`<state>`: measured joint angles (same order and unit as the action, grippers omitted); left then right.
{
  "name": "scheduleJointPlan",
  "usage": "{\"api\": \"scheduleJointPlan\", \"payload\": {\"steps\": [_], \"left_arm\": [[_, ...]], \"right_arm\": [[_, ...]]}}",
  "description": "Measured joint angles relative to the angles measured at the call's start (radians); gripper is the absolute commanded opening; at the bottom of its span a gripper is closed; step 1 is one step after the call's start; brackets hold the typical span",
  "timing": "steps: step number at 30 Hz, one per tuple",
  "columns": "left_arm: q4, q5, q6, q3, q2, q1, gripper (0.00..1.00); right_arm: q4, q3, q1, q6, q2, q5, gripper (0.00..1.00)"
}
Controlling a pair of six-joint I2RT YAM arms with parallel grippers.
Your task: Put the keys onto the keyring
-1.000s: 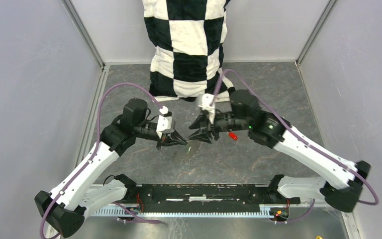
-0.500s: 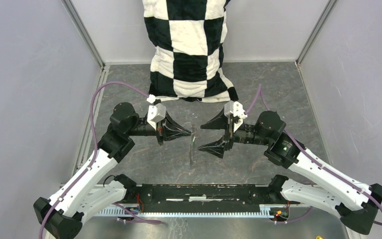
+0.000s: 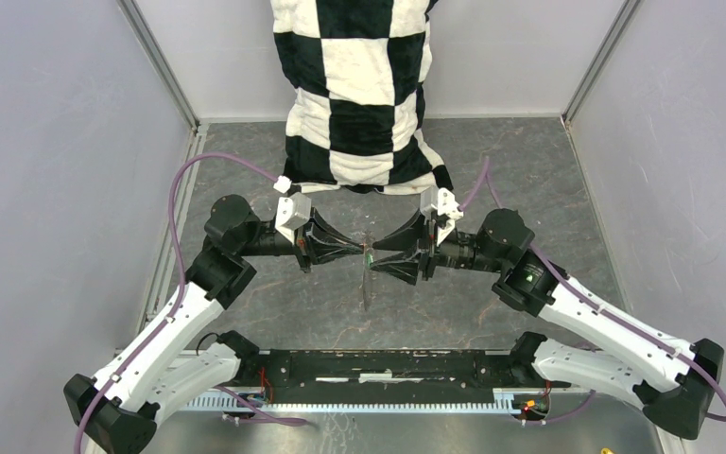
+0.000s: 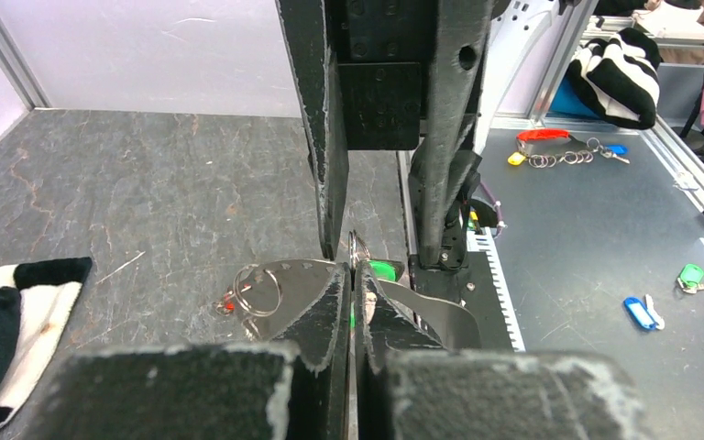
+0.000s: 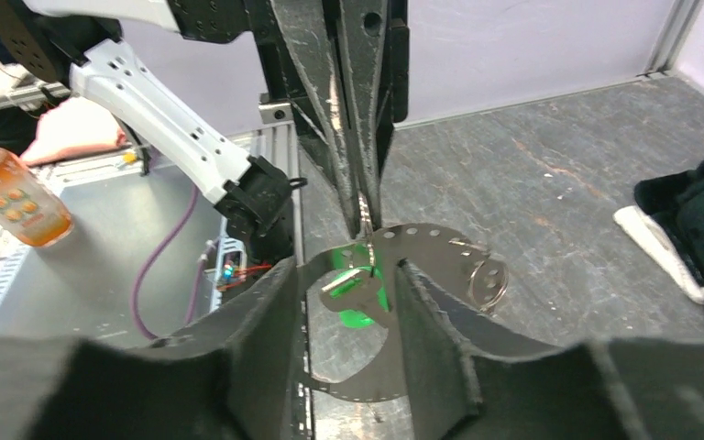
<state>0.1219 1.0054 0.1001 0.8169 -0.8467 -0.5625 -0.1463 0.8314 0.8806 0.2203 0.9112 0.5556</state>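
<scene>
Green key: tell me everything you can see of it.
The green key is tiny: a bright green plastic head with a short silvery blade. It sits in mid-air against the flat silvery keyring, which is dotted with small holes, between the spread fingers of the right claw; contact with them cannot be told. The left claw pinches the keyring right beside it.

Noted a green head on the key [image 5: 359,295], silvery-grey metal on the keyring [image 5: 431,236], a black-and-cream chequered cloth [image 3: 359,85] at twelve o'clock, purple cables [image 3: 210,155], and a mottled dark grey table [image 3: 529,170].
</scene>
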Motion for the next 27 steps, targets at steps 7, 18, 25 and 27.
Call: {"api": "scheduleJointPlan", "payload": {"steps": [7, 18, 25, 27], "left_arm": [[0.0, 0.027, 0.0, 0.0, 0.0, 0.0, 0.02], [0.004, 0.048, 0.0, 0.0, 0.001, 0.0, 0.02], [0.004, 0.066, 0.0, 0.0, 0.002, 0.0, 0.02], [0.004, 0.076, 0.0, 0.0, 0.002, 0.0, 0.02]], "right_arm": [[0.024, 0.0, 0.0, -0.014, 0.036, -0.019, 0.22], [0.04, 0.003, 0.0, -0.015, 0.055, 0.003, 0.2], [0.04, 0.04, -0.003, -0.014, 0.104, 0.057, 0.02], [0.047, 0.057, -0.004, -0.014, 0.121, 0.077, 0.01]]}}
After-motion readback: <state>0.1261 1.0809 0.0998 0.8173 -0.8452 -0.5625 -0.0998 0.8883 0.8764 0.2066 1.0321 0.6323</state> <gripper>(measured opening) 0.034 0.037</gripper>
